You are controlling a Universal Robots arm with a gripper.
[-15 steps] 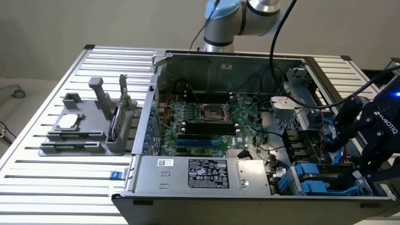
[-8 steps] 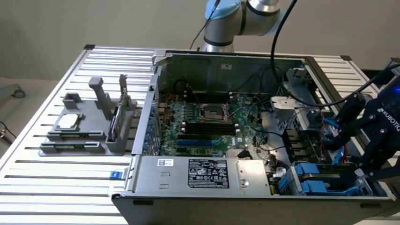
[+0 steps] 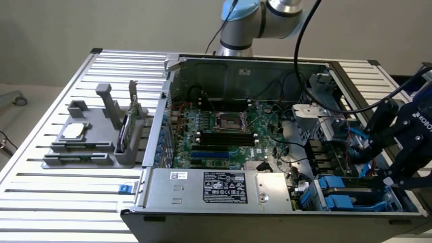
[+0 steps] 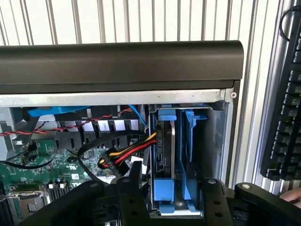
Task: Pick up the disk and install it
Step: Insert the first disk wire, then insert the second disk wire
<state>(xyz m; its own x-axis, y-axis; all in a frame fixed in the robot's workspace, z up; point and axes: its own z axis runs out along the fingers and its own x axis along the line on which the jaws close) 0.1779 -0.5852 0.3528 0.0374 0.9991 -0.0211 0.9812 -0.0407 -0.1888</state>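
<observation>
The disk [image 4: 164, 146] stands on edge in the drive bay at the corner of the open computer case, dark and metallic between bright blue carrier rails [image 4: 168, 115]. In the exterior view the blue carrier [image 3: 335, 191] sits in the case's near corner on the exterior view's right. My black gripper [image 4: 171, 202] hovers over that bay, open, with one finger [image 4: 129, 197] on each side of the disk and nothing between them. It hangs just above the case's edge at the exterior view's right [image 3: 395, 169].
Red, yellow and black power cables [image 4: 127, 155] run beside the bay. The motherboard [image 3: 223, 131] fills the case floor. A grey fixture [image 3: 88, 147] with a silver chip [image 3: 73, 131] and an upright card [image 3: 125, 129] stands left. A keyboard [image 4: 282, 117] lies beside the case.
</observation>
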